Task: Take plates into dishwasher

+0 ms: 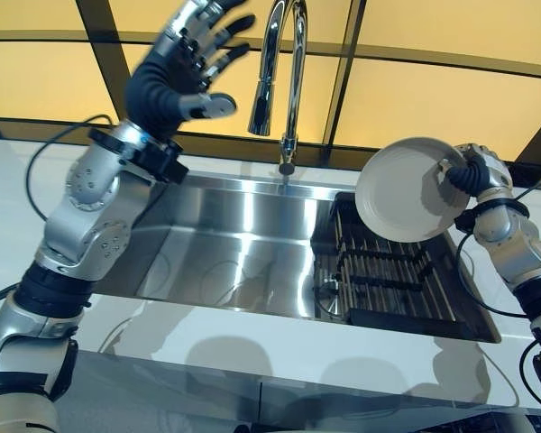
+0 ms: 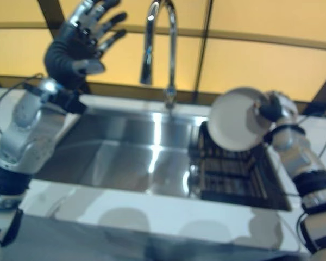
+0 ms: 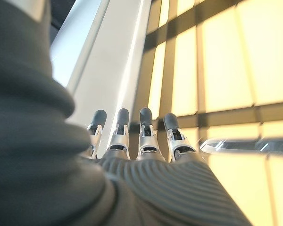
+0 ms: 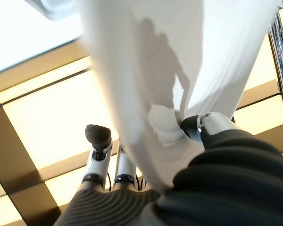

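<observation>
A white plate [image 1: 411, 189] is held tilted, almost on edge, above the black dish rack [image 1: 388, 271] at the right end of the steel sink [image 1: 234, 244]. My right hand [image 1: 471, 171] is shut on the plate's right rim. In the right wrist view the plate [image 4: 151, 70] runs between my thumb [image 4: 203, 125] and my fingers [image 4: 100, 141]. My left hand [image 1: 185, 68] is raised high at the back left, left of the tap, with fingers spread and empty. The left wrist view shows its straight fingers [image 3: 132, 134] against the yellow wall.
A tall chrome tap [image 1: 279, 63] arches over the back of the sink. A white counter [image 1: 279, 347] surrounds the sink. A yellow panelled wall with dark frames [image 1: 451, 99] stands behind.
</observation>
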